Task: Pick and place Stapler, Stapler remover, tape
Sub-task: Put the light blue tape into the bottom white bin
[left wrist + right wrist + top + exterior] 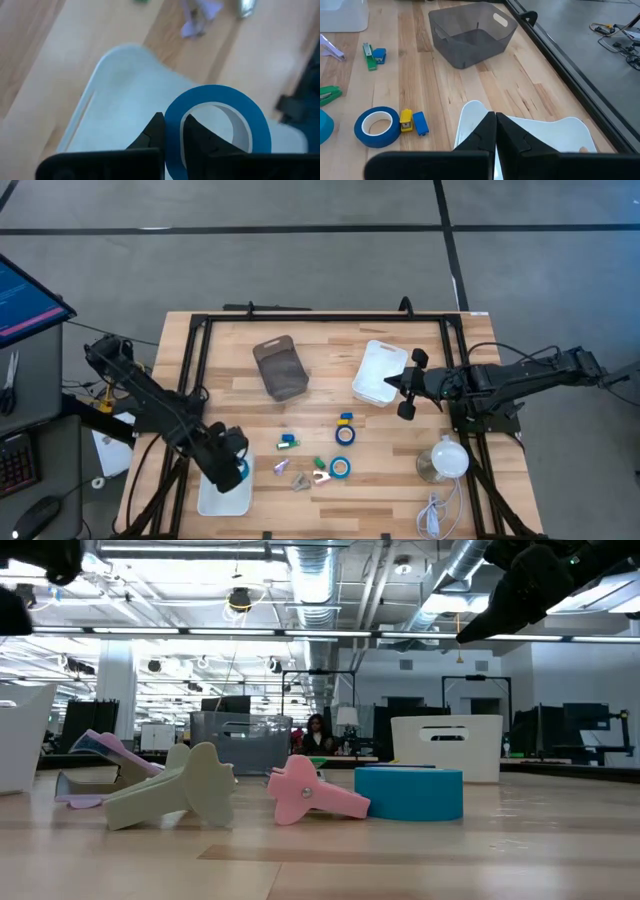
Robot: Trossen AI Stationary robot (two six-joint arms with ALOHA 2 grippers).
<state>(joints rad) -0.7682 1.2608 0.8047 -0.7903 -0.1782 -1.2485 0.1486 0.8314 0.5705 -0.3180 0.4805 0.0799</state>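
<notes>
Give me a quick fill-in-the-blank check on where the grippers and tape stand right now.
1. The left gripper is shut on a roll of ____ tape.
2. That roll hangs over the ____ bin at the table's front-left.
3. In the high view, ____ rolls of tape still lie on the table.
4. The right gripper is over the other white bin, with its fingers ____.

Missing words: blue; white; two; shut

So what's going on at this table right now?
The left end effector is pinched on a roll of blue tape, holding it above a white tray at the table's near left corner. The right end effector waits by another white bin. Two more tape rolls and small stapler items lie on the wood.
</notes>
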